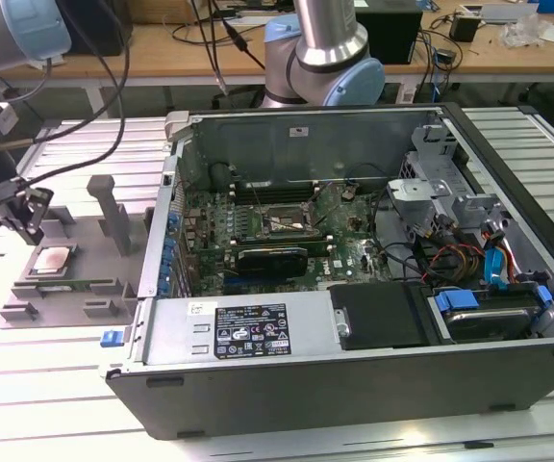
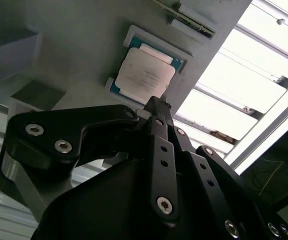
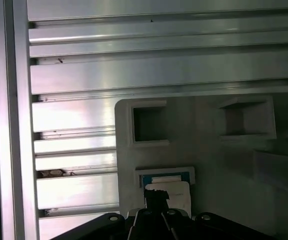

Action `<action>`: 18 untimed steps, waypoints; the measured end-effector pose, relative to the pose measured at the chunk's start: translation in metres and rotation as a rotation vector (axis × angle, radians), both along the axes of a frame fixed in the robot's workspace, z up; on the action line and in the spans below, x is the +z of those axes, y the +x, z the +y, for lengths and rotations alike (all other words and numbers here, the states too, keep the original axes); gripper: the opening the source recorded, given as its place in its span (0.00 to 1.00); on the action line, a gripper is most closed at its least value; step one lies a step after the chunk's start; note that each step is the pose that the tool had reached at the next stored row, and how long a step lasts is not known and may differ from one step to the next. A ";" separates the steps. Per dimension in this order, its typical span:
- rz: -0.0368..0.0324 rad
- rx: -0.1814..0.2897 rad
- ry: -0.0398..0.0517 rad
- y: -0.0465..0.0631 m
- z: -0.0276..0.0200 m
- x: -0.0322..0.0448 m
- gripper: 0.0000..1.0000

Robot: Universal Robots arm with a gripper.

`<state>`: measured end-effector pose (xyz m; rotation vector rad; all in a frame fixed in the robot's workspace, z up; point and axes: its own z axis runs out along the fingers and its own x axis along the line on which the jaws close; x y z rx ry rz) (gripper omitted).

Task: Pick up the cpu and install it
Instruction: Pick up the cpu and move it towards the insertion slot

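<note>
cpu (image 1: 54, 260) — flat square chip with a pale metal top, lying face up in its recess in the grey plastic tray (image 1: 94, 258). Not lifted. In the second wrist view the cpu (image 2: 146, 76) shows a blue-green rim around it.

Gripper (image 1: 33, 229) — black, two-fingered, at the exterior view's left. The fingers are drawn together at the tips with nothing between them. It hangs over the tray, near the chip and at about 10 o'clock from it in the exterior view. In the second wrist view the gripper (image 2: 156, 102) points at the chip's edge. In the first wrist view the gripper (image 3: 156, 196) overlaps the cpu (image 3: 179, 194). They do not touch.

Tray, further detail:
- It rests on the slatted aluminium table (image 1: 46, 385), at 9 o'clock from the computer case (image 1: 354, 385).
- Upright grey blocks (image 1: 113, 207) stand at 1 o'clock from the chip.
- A thin green-edged board (image 2: 184, 19) stands on edge in a slot just beside the chip's recess.

Computer case — open, with the motherboard (image 1: 210, 217) exposed.
- The cpu socket (image 1: 282, 223) is a dark square in a metal frame near the board's middle.
- A black graphics card (image 1: 272, 258) lies just beside the socket, at 6 o'clock from it.
- A hard drive (image 1: 489, 322) sits in the case's 4 o'clock corner.

Robot arm base (image 1: 320, 58) — silver and pale blue, at 12 o'clock behind the case.
</note>
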<state>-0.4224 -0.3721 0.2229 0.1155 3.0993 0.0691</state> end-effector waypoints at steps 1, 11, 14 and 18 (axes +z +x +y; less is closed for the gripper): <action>0.0001 0.000 0.0000 0.001 -0.0013 -0.0029 0.11; 0.0036 0.001 -0.0020 0.016 -0.0073 -0.0214 0.11; 0.0036 0.001 -0.0020 0.016 -0.0073 -0.0214 0.11; 0.0035 0.001 -0.0019 0.016 -0.0073 -0.0214 0.36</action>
